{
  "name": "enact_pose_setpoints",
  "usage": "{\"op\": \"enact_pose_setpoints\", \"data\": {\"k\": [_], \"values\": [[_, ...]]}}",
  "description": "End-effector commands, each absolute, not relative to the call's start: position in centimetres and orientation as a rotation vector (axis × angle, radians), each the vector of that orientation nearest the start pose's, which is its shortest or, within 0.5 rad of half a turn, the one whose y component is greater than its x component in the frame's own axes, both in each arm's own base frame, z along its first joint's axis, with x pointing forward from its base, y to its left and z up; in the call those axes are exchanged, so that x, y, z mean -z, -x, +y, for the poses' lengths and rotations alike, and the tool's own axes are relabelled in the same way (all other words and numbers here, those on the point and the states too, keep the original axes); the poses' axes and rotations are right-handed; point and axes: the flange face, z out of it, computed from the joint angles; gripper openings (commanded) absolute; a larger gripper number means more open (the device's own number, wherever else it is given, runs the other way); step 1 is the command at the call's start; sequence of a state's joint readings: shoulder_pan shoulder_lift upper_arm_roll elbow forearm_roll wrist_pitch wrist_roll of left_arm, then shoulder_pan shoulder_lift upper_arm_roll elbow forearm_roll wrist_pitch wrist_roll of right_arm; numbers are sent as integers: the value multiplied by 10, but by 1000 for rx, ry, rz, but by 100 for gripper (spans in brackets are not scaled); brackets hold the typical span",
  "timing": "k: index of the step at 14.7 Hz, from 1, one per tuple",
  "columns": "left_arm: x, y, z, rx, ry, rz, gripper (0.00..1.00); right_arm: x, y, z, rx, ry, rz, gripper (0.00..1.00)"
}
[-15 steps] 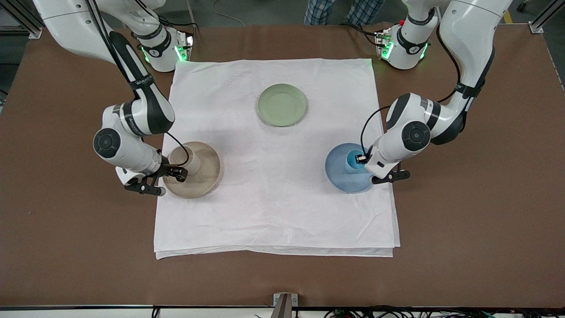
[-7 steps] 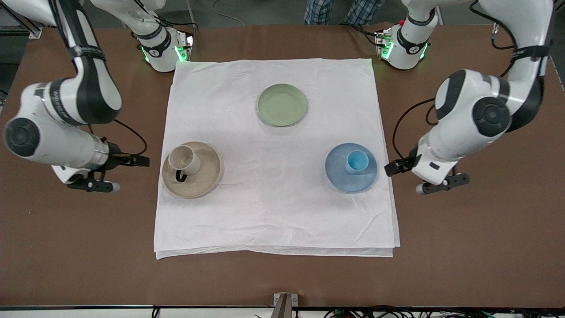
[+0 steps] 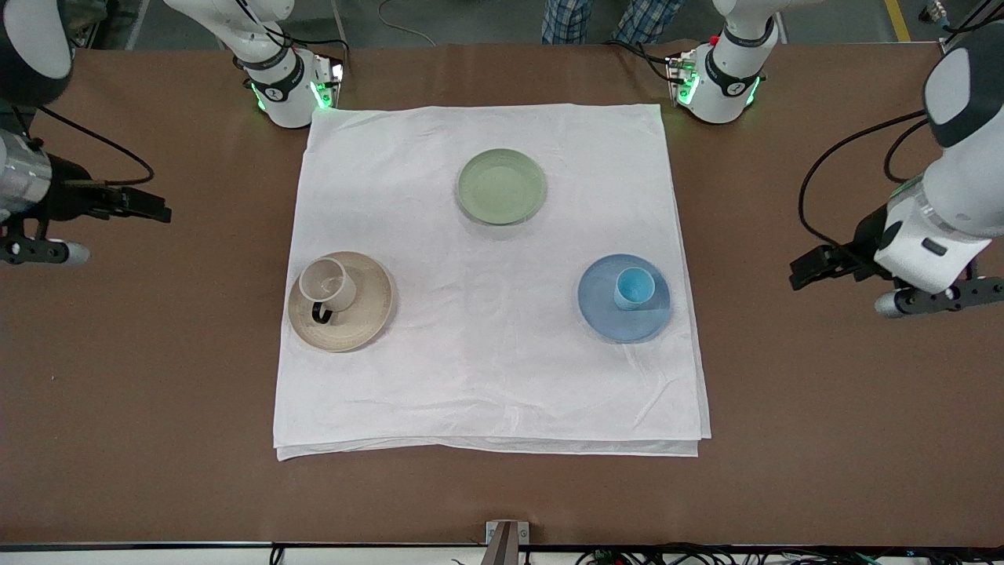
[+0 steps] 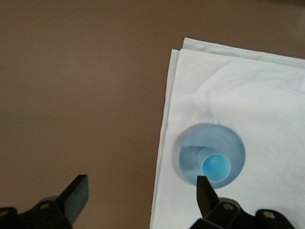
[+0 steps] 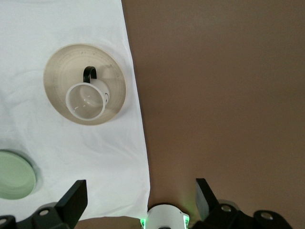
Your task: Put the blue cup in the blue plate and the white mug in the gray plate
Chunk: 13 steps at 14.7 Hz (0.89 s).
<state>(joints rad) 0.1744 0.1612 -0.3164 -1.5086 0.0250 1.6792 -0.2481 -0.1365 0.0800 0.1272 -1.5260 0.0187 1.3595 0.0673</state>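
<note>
The blue cup (image 3: pixel 634 288) stands upright on the blue plate (image 3: pixel 604 310); both show in the left wrist view, cup (image 4: pixel 216 167) on plate (image 4: pixel 190 155). The white mug (image 3: pixel 327 283), dark handle toward the front camera, stands on the gray plate (image 3: pixel 369 310); in the right wrist view the mug (image 5: pixel 86 101) sits on the plate (image 5: pixel 59 78). My left gripper (image 3: pixel 808 267) is open and empty over bare table at the left arm's end. My right gripper (image 3: pixel 145 208) is open and empty over bare table at the right arm's end.
A white cloth (image 3: pixel 486 377) covers the table's middle. A pale green plate (image 3: pixel 501 186) lies on it nearer the robot bases. The arm bases (image 3: pixel 286 90) stand at the cloth's corners. Brown table (image 3: pixel 847 439) surrounds the cloth.
Both grippers have let go of the cup and the mug and drawn away outward and upward to the table's two ends. The cup and mug stay on their plates.
</note>
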Motion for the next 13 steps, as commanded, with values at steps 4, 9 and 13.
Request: {"op": "enact_pose_setpoints", "data": {"k": [4,9,13], "values": [[-619,-532,-51,-70,3101,-65,100,-599,-565,-13,-406,3110,129,100],[-633,-512,-45,-41,3153,-51,100,-596,-562,5,-324,3133,78,100],[-637,-518,-43,-25,3141,-49,100,-598,-557,-7,-294,3135,92,100]]}}
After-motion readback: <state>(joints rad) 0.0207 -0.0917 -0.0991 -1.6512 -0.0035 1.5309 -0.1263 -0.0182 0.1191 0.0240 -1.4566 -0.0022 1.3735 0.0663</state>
